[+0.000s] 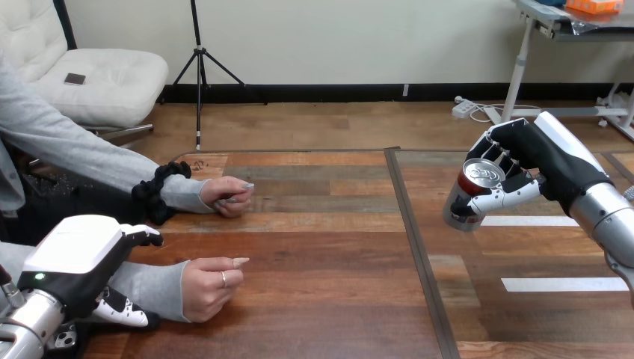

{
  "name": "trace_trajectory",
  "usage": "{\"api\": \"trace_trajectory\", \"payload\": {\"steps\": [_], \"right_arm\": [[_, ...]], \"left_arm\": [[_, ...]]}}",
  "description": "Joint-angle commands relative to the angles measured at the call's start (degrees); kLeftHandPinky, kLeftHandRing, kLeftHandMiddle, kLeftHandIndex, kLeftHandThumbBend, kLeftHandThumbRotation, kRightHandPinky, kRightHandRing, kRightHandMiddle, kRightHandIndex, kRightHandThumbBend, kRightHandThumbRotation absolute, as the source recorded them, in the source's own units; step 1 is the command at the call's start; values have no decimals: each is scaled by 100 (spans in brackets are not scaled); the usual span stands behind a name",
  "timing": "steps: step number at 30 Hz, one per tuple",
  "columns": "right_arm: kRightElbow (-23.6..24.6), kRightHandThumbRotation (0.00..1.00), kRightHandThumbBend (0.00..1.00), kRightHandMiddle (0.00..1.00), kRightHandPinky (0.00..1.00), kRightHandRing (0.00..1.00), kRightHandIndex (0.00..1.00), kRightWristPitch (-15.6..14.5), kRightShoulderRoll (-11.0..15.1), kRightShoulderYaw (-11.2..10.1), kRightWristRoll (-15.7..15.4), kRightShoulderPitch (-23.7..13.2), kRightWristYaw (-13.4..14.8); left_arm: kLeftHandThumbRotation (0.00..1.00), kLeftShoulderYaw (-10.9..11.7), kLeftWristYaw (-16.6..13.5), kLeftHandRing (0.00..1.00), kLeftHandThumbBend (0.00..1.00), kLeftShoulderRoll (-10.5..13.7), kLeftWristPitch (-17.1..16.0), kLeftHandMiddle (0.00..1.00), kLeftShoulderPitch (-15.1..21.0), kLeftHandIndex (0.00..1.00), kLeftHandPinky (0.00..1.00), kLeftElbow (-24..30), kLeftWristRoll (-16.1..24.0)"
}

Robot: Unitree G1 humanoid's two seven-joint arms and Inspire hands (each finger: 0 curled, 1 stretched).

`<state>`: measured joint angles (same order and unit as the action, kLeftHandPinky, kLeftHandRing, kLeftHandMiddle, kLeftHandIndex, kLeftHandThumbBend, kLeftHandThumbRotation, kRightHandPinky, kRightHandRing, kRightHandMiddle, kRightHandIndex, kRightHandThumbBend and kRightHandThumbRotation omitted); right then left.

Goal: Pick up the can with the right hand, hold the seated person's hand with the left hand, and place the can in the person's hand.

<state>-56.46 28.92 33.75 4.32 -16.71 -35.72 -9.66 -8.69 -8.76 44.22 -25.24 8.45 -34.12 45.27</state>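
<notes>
A silver can point(478, 176) with a red rim hangs tilted above the table's right half, and my right hand point(555, 161) is shut on it, fingers wrapped over its far side and thumb along its near side. At the lower left my left hand point(75, 258) sits on the person's nearer forearm point(153, 284), in a grey sleeve. Its fingers reach out over the sleeve and its thumb lies below them, at the sleeve's near edge. The person's nearer hand point(213, 283) rests loosely curled on the table. Their farther hand point(228, 196) lies as a loose fist further back.
The wooden table point(321, 247) has a dark seam point(419, 254) running front to back right of the middle. Two white tape strips point(561, 284) lie on its right part, under the raised can.
</notes>
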Motion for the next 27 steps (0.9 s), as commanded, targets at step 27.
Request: {"api": "trace_trajectory", "payload": {"steps": [27], "right_arm": [[325, 0, 90, 36, 27, 31, 40, 92, 75, -127, 154, -390, -41]], "left_arm": [[0, 255, 1427, 72, 100, 274, 336, 76, 20, 76, 60, 450, -1300]]}}
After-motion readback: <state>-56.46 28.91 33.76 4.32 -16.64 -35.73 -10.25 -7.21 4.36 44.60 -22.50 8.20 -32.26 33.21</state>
